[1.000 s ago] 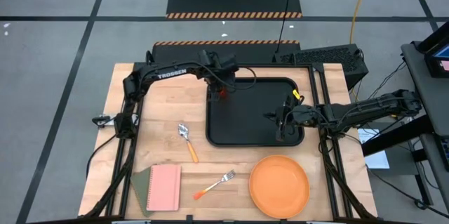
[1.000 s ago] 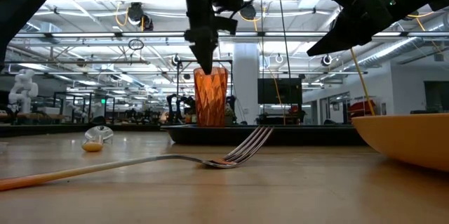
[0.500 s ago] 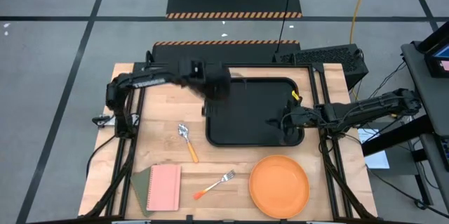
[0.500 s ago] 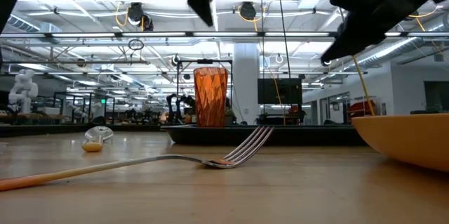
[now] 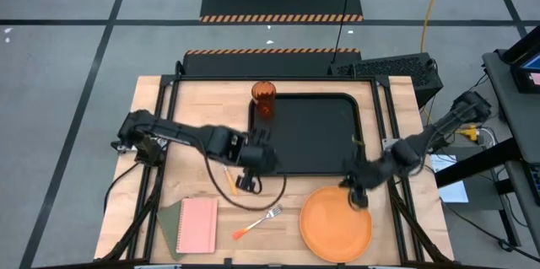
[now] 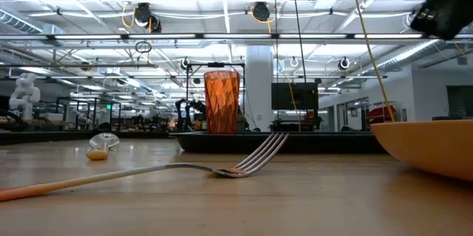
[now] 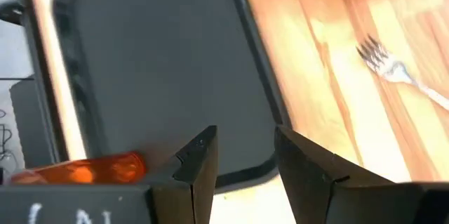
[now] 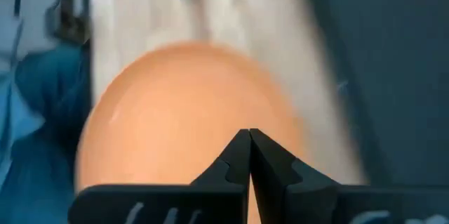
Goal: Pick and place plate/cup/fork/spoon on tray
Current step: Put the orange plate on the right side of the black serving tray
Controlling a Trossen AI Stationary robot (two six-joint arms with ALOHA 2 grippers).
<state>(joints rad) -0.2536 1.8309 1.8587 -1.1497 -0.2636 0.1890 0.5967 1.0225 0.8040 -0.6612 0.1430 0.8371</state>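
- orange plate (image 5: 335, 223) sits on bare wood at the lower right of the high view, not yet on the tray; the right gripper (image 5: 358, 198) has swung down off the tray to hover at the plate's upper right rim, fingers pressed together and holding nothing.
- lower centre of that view, the fork (image 5: 258, 221) lies untouched beside a pink notebook (image 5: 197, 224).
- just above them the left gripper (image 5: 250, 170), half a second ago up by the tray's far corner, now hangs over the tray's near left corner, right of the spoon (image 5: 229, 180), whose head the arm hides; its fingers stand apart and empty.
- black tray (image 5: 314, 130) fills the middle of the frame, its floor bare but for one item.
- farthest back, at the tray's upper left corner, the cup (image 5: 263, 94) stands upright and alone, released there by the left arm a second ago.
- judgement: the cup is placed; both arms appear to be turning to the next pieces, fork on the left, plate on the right, with the spoon still to come.
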